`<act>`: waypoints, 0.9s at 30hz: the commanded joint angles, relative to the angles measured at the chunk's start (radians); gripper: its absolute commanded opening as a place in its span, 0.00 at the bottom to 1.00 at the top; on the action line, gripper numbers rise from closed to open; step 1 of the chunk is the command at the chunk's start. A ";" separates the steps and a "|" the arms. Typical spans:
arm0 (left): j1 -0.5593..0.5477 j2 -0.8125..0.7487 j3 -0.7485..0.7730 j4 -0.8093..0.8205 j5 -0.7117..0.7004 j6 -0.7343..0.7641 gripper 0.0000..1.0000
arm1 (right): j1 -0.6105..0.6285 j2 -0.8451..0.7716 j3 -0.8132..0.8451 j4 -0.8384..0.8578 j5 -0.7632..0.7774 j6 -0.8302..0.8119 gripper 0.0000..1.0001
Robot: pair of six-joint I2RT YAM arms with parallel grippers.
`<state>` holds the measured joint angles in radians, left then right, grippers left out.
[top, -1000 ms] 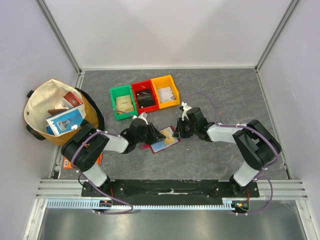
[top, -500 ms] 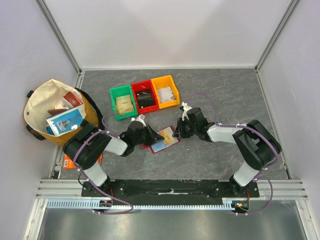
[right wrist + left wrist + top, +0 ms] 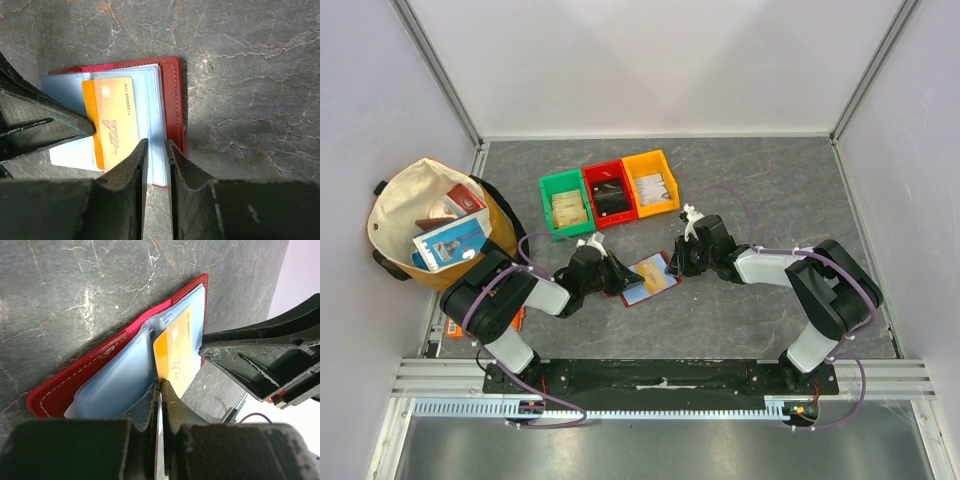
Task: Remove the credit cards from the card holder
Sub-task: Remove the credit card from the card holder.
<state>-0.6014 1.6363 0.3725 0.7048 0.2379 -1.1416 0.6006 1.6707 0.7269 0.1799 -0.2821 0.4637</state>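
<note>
Slate table [image 3: 770,180]: left gripper [image 3: 160,388] clenched on orange card [image 3: 176,352] edge. Right gripper [image 3: 156,150] is part open at sleeve edge of card holder [image 3: 174,100], which lies open, flat between both. Row of bins [image 3: 610,195] beyond.

Three small bins touching in a row at back of grey table [image 3: 770,190]: green bin [image 3: 548,200] on L, red bin [image 3: 588,195] in mid, yellow bin [image 3: 650,160] on R. Far L, cream cloth bag [image 3: 395,215] w/ blue-white box [image 3: 450,243] & red box [image 3: 467,198] inside. Near bag, bit of orange flat packet [image 3: 518,318].
</note>
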 commanded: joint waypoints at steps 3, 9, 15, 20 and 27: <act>0.005 -0.012 -0.017 0.001 -0.014 -0.029 0.25 | 0.011 0.035 -0.026 -0.051 -0.015 -0.002 0.27; 0.006 -0.001 -0.003 0.004 -0.009 -0.032 0.35 | 0.011 0.020 -0.029 -0.042 -0.026 -0.002 0.27; 0.006 0.031 0.017 0.021 0.008 -0.040 0.30 | 0.010 -0.026 0.015 -0.079 -0.025 -0.020 0.26; 0.005 0.028 0.020 0.021 0.008 -0.038 0.26 | 0.010 -0.072 0.040 -0.083 -0.016 -0.022 0.26; 0.005 0.022 0.017 0.016 0.008 -0.035 0.26 | 0.010 -0.075 0.084 -0.074 -0.037 -0.030 0.24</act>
<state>-0.5995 1.6531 0.3790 0.7238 0.2459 -1.1671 0.6048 1.6260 0.7555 0.0933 -0.2928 0.4511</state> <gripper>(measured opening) 0.262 0.255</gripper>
